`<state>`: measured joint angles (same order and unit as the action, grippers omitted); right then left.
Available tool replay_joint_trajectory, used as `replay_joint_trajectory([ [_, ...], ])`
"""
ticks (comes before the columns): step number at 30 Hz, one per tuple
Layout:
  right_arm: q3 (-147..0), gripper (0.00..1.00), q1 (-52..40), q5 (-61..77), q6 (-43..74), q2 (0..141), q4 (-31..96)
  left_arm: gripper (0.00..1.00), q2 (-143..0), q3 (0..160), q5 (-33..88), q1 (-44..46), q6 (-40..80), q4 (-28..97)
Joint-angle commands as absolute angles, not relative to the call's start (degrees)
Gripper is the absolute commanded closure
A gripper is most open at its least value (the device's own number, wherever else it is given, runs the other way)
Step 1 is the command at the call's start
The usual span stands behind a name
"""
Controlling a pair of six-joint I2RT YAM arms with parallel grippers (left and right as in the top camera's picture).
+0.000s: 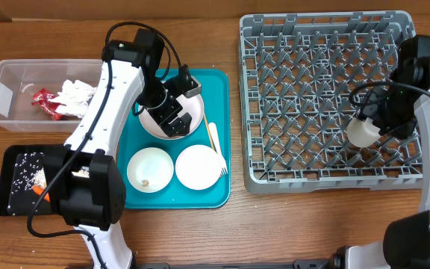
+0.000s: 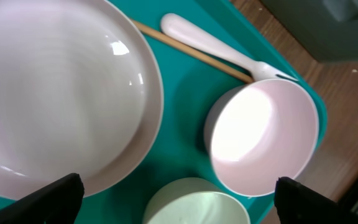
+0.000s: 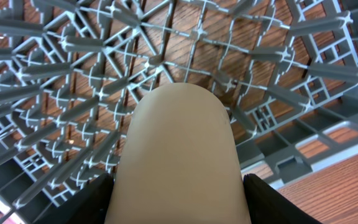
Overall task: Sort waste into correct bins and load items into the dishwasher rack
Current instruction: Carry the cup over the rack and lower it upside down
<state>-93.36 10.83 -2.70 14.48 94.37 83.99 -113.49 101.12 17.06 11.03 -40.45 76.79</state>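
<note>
The large white plate (image 1: 194,114) lies at the back of the teal tray (image 1: 216,82). My left gripper (image 1: 170,110) hovers over it, open and empty. In the left wrist view (image 2: 179,208) its fingers spread wide above the plate (image 2: 55,93), the pale pink bowl (image 2: 263,137) and a white bowl (image 2: 197,202). The white fork (image 2: 222,50) and the wooden stick (image 2: 191,51) lie beside them. My right gripper (image 1: 375,123) is shut on the small white cup (image 1: 362,132), holding it over the grey dishwasher rack (image 1: 319,75). In the right wrist view the cup (image 3: 179,149) fills the space between the fingers.
The clear tub (image 1: 6,93) at the left holds red-and-silver wrappers (image 1: 45,103) and white napkins (image 1: 77,91). The black tray (image 1: 10,183) in front of it holds rice grains and an orange carrot piece (image 1: 39,190). The white bowl (image 1: 150,168) and the pink bowl (image 1: 198,166) sit at the tray's front.
</note>
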Motion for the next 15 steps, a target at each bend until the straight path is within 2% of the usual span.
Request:
replay_joint_trajectory([
  [1, -93.12, 0.72, 11.77, -3.62, 13.39, 95.46, 83.22, 0.00, -113.47, 101.69, 14.57, 10.90, -40.69, 75.29],
  [5, -92.97, 0.76, 13.08, -3.79, 13.19, 96.27, 83.11, 0.00, -113.45, 101.69, 14.57, 10.90, -40.69, 73.82],
  [14, -92.42, 0.77, 13.96, -0.56, 11.46, 98.24, 82.81, 0.00, -113.45, 101.69, 14.57, 10.90, -40.69, 73.17],
  [15, -91.96, 0.81, 13.96, -0.54, 11.46, 98.24, 82.65, 0.00, -113.47, 101.69, 14.57, 10.90, -40.69, 73.19],
])
